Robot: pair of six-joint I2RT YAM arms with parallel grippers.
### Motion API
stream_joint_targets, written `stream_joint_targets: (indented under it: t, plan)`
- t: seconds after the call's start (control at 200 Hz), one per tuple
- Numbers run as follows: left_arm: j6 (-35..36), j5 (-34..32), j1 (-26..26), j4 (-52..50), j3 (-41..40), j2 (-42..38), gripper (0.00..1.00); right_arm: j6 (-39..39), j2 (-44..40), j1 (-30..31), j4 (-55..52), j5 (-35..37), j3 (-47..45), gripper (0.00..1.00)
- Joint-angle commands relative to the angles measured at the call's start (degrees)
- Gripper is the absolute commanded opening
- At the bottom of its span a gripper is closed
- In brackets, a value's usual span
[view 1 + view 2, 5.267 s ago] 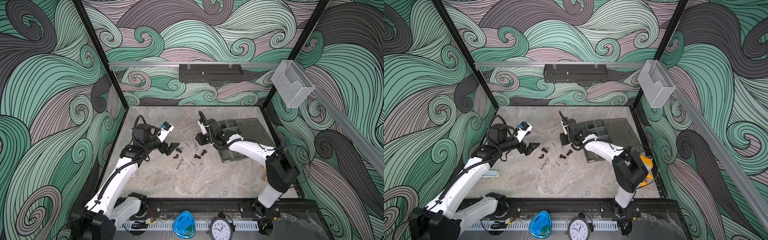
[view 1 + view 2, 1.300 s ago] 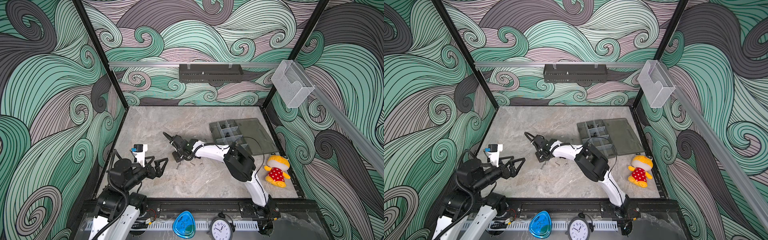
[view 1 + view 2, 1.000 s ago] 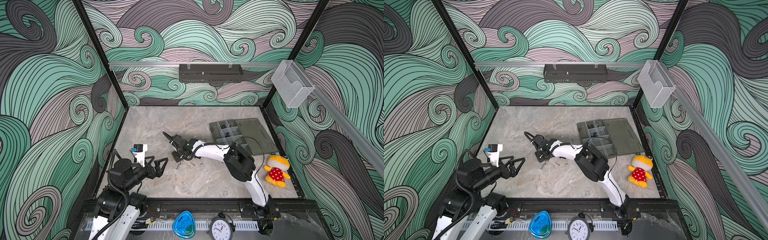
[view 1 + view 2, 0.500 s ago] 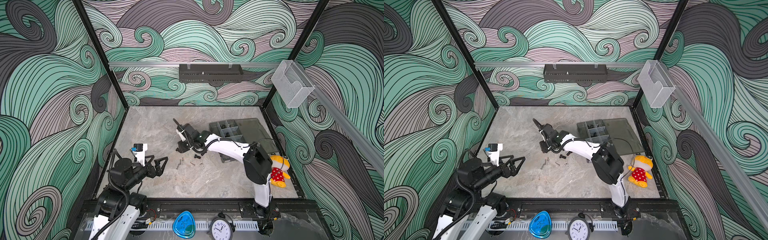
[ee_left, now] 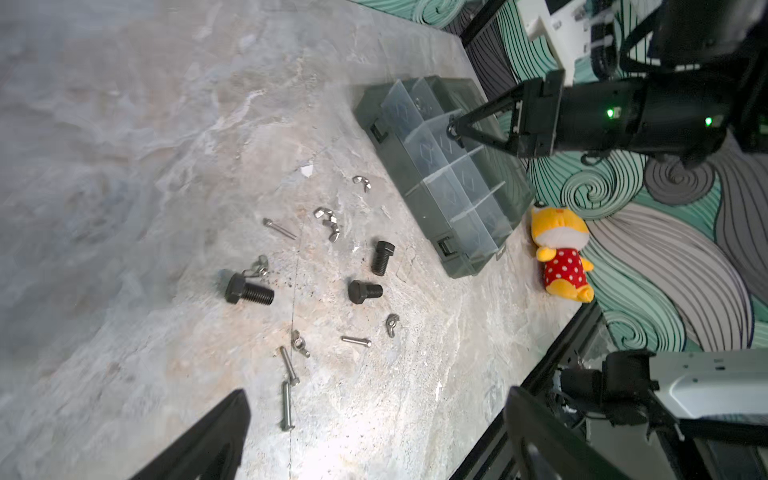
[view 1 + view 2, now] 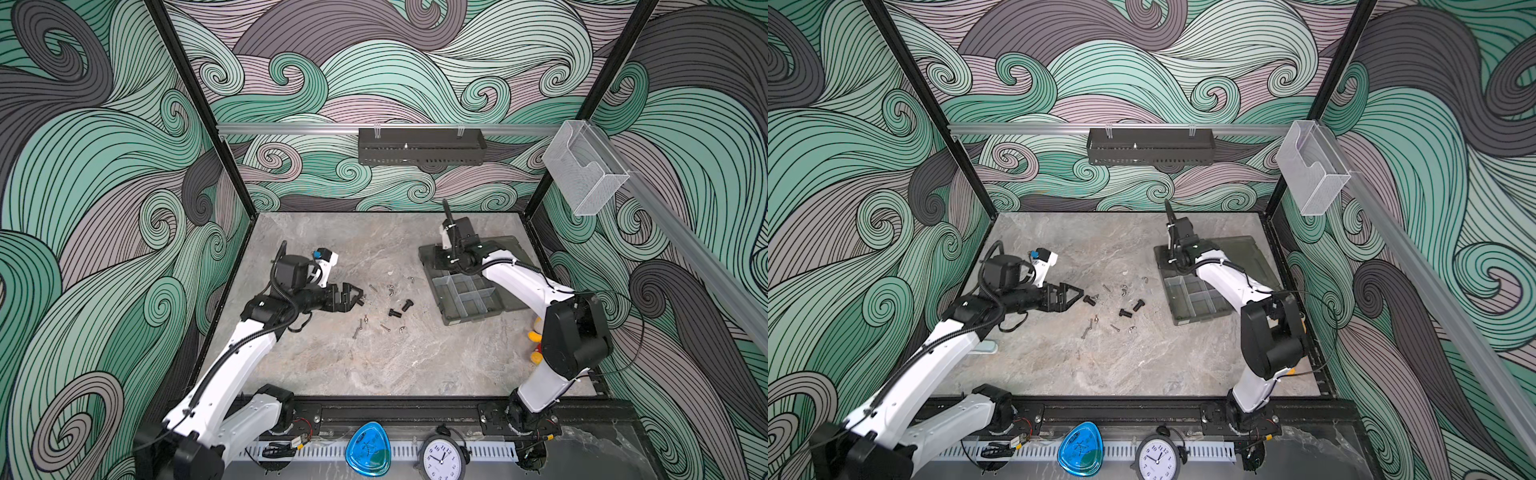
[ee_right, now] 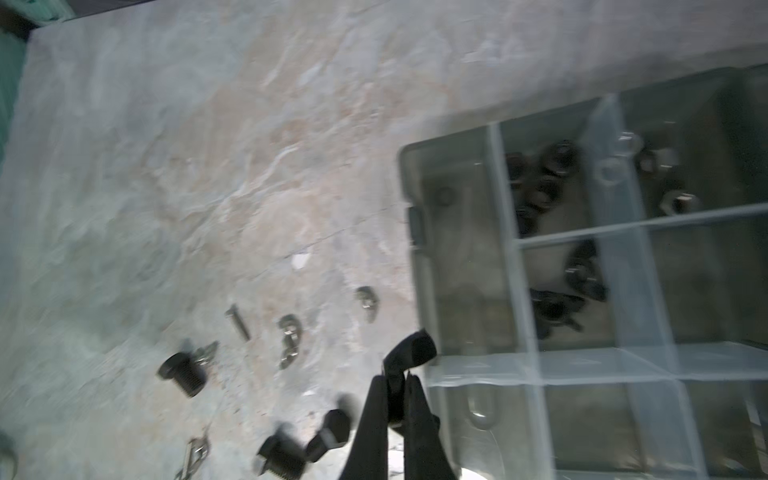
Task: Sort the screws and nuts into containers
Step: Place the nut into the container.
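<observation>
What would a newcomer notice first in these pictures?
The swirling green, grey and lilac wave-pattern walls enclose the whole cell. On the grey marble-look table, short black bolts and small silver wing nuts lie scattered in the middle. The right gripper, shut on a small black metal piece, hangs over the smoky-grey plastic organiser box, and a yellow plush toy in a red dotted dress lies beside that box.

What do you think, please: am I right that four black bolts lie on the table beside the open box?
Not quite: three black bolts lie on the table beside the open box, not four. The left wrist view shows all three.
</observation>
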Motion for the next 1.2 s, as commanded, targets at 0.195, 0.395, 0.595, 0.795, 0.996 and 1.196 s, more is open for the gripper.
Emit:
stream_joint_targets:
  t: [0.195,0.395,0.595,0.795,0.996,1.196]
  plan:
    - [17.74,6.87,-3.61,4.53,9.06,9.67,0.98,-3.88,2.26,-6.20,-2.58,5.80,-0.59,0.06]
    - [20.02,9.23,-3.83,7.07,4.86,9.17,0.99,-4.97,7.47,-6.94,-0.52,3.98,1.18,0.07]
    - [21.10,4.27,-4.89,2.08,5.27,8.14,0.99,-7.19,9.03,-7.00,1.21,3.22,1.48,0.16]
    - [21.21,3.96,-4.90,1.72,5.46,7.80,0.99,-7.63,3.49,-6.13,3.58,3.41,-1.99,0.31]
    - [21.67,3.10,-4.90,0.33,6.06,7.95,0.99,-10.07,-1.84,-1.19,7.49,-1.67,-5.28,0.35]
    - [21.22,-2.38,-4.90,-1.75,7.18,9.24,0.99,-13.53,2.49,7.11,6.88,-5.38,-2.29,0.38]
